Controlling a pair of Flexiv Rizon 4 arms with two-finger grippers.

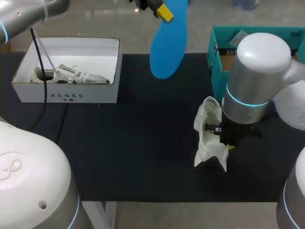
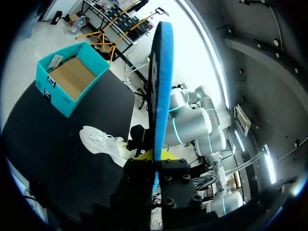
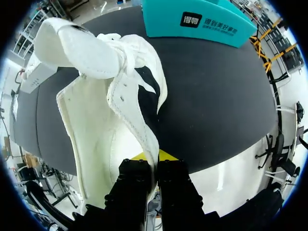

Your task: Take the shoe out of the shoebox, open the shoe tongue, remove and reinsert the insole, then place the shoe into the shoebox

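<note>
High over the table's far side, my left gripper (image 1: pixel 159 9) is shut on the heel end of a blue insole (image 1: pixel 168 44), which hangs down from it. In the left wrist view the insole (image 2: pixel 161 82) stands edge-on between the gripper's (image 2: pixel 156 161) fingers. The white shoe (image 1: pixel 208 138) stands tilted on the black mat right of centre. My right gripper (image 1: pixel 228 145) is shut on its side wall. Seen from the right wrist, the shoe (image 3: pixel 96 120) is spread wide with its tongue (image 3: pixel 79 50) folded out, and the gripper (image 3: pixel 154 161) pinches its rim.
A white open box (image 1: pixel 66 95) holding crumpled paper sits at the back left, with a black cable running past it. A teal open box (image 1: pixel 220 55) stands at the back right, close behind my right arm. The black mat (image 1: pixel 133 143) covers the table.
</note>
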